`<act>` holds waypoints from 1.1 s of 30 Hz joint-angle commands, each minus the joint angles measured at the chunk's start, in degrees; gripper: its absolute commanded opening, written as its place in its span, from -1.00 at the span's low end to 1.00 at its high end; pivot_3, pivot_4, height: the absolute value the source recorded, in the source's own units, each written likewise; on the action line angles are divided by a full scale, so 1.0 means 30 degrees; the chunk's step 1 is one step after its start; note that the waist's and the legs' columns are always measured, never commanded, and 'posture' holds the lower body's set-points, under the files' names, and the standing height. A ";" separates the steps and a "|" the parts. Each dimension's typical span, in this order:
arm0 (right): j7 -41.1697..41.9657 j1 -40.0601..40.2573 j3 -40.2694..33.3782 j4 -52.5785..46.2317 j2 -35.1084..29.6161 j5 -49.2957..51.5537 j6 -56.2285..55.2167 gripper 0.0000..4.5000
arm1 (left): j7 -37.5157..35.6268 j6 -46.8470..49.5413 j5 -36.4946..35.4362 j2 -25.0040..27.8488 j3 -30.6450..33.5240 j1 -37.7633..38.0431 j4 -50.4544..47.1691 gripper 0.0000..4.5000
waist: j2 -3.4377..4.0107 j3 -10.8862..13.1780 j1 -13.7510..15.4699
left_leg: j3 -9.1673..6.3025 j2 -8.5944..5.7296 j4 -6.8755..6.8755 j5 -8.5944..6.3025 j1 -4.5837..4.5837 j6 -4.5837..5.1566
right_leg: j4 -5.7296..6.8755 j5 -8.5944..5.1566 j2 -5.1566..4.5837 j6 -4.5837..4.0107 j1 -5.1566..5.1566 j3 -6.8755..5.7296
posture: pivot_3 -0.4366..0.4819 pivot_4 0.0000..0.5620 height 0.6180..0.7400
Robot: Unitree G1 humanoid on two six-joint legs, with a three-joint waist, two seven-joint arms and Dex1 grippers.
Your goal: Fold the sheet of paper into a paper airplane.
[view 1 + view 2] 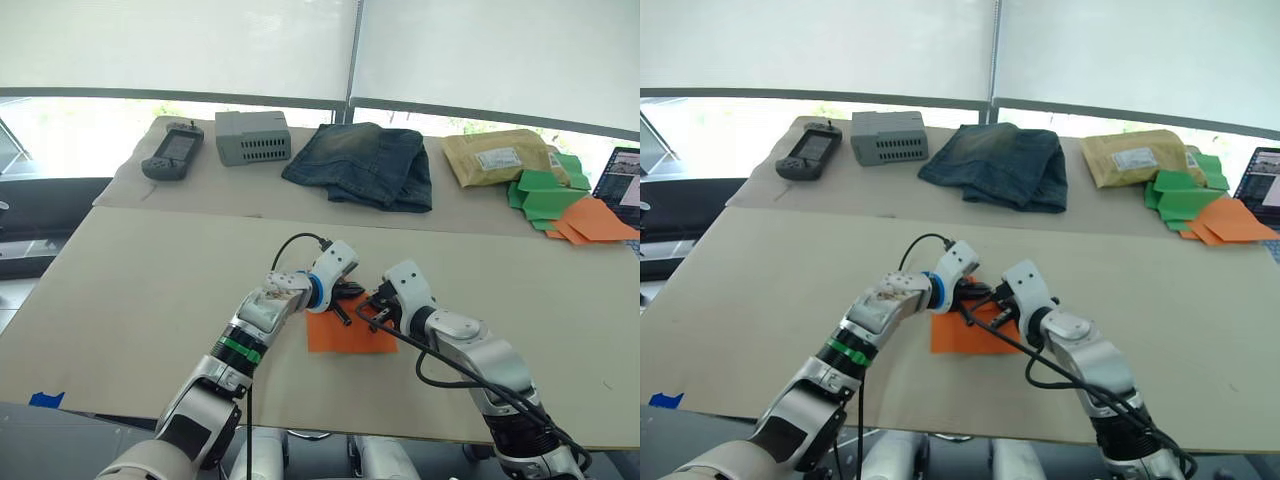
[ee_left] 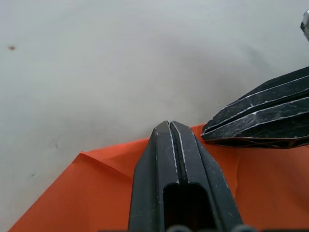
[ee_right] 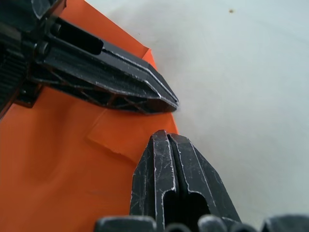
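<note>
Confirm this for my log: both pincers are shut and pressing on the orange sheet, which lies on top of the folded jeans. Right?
Not quite. The sheet of paper lies on the bare tan table, as the left eye view shows; the folded jeans sit apart at the far side. The rest holds: the left pincer and right pincer are both shut, tips at the sheet.

Both arms are silver-grey, jointed shells ending in white wrist housings, and each carries a gripper of 2 black fingers: the left gripper [image 1: 343, 312] and the right gripper [image 1: 372, 303]. The left arm [image 1: 232, 360] has a green band with black rings at the forearm and a blue ring at the wrist, with a black cable looping over it. The right arm [image 1: 480, 360] trails looping black cables, and its fingers [image 3: 166, 179] are ridged, scuffed and tapered.
</note>
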 commanded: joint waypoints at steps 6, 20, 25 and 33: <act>-0.0060 0.0679 0.0281 0.1200 -0.0381 -0.0346 0.0708 -0.98 | 0.1540 -0.0579 0.1060 0.1991 0.1740 -0.0967 0.3156 -1.00 | -0.0022 -0.0007 -0.0248 | -0.0087 0.0033 -0.0201 -0.0072 0.0159 -0.0122 | -0.0212 -0.0004 0.0009 -0.0007 0.0043 -0.0003 | -0.05 -0.47 0.81; 0.0041 0.0569 0.0483 0.1454 -0.0374 -0.0388 0.0569 -0.98 | 0.2188 -0.0604 0.0845 0.3483 0.3011 -0.0934 0.3185 -1.00 | -0.0042 -0.0020 -0.0441 | -0.0097 0.0131 -0.0264 -0.0068 0.0270 -0.0118 | -0.0195 -0.0002 0.0061 -0.0007 0.0025 -0.0026 | -0.05 -0.47 0.81; 0.0036 0.0519 0.0665 0.1519 -0.0251 -0.0384 0.0542 -0.98 | 0.2379 -0.0790 0.0576 0.3974 0.3747 -0.0843 0.2460 -1.00 | -0.0043 -0.0019 -0.0417 | -0.0044 0.0235 -0.0264 -0.0071 0.0255 -0.0122 | -0.0204 -0.0003 0.0070 -0.0008 0.0007 -0.0057 | -0.05 -0.47 0.81; 0.0277 -0.0073 0.0968 0.1225 -0.0346 -0.0428 -0.0327 -0.98 | 0.2624 0.0552 -0.0985 0.4714 0.6281 -0.0088 -0.0087 -1.00 | -0.0033 0.0016 -0.0532 | -0.0032 0.0336 -0.0291 -0.0050 0.0200 -0.0089 | -0.0169 0.0066 0.0082 -0.0087 -0.0055 -0.0226 | -0.05 -0.47 0.81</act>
